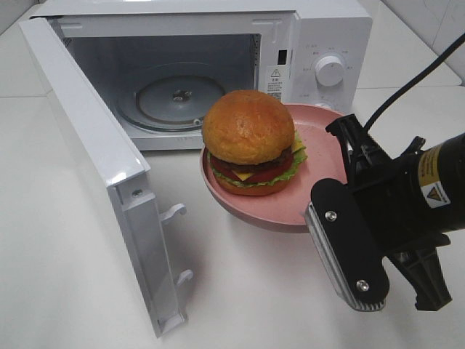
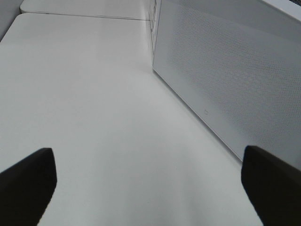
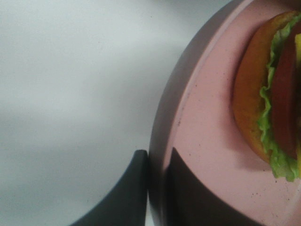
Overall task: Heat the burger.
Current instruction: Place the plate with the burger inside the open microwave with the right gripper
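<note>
The right gripper [image 3: 157, 188] has its fingers [image 3: 134, 193] pinched on the rim of the pink plate [image 3: 207, 155], one outside and one inside. In the high view those tips are hidden behind the gripper's own body. The burger [image 1: 251, 142] sits on the plate at frame centre, cut off in the wrist view, before the open microwave [image 1: 320, 43], whose cavity shows a glass turntable [image 1: 174, 98]. The left gripper [image 2: 150, 188] shows only two dark tips, spread wide, above the white table [image 2: 94, 117].

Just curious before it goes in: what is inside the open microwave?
A round glass turntable lies on the floor of the microwave, with nothing seen on it. The burger on its pink plate hides the chamber's front right corner.
</note>
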`<state>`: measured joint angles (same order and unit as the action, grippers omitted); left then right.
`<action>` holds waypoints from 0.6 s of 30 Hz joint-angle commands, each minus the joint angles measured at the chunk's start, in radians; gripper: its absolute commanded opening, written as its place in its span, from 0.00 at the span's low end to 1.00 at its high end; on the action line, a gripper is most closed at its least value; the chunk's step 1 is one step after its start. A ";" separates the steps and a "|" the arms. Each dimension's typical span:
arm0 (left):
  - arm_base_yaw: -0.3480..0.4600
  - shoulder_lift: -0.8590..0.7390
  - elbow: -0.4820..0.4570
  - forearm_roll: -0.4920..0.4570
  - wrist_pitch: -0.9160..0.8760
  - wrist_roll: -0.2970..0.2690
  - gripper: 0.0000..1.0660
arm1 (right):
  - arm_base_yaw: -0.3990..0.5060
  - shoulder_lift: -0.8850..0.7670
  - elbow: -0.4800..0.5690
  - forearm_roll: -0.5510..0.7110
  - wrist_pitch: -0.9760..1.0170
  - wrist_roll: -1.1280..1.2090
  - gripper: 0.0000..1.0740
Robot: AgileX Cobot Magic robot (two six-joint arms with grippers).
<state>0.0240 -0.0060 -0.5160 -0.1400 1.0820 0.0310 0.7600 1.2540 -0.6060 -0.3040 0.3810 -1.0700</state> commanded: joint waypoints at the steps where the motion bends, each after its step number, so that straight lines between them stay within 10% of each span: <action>1: -0.005 -0.004 0.001 -0.003 -0.015 -0.006 0.94 | -0.037 -0.011 -0.007 0.058 -0.084 -0.091 0.03; 18: -0.005 -0.004 0.001 -0.003 -0.015 -0.006 0.94 | -0.099 -0.008 -0.007 0.250 -0.123 -0.379 0.02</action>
<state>0.0240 -0.0060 -0.5160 -0.1400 1.0820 0.0310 0.6630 1.2540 -0.6060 -0.0800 0.3360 -1.4140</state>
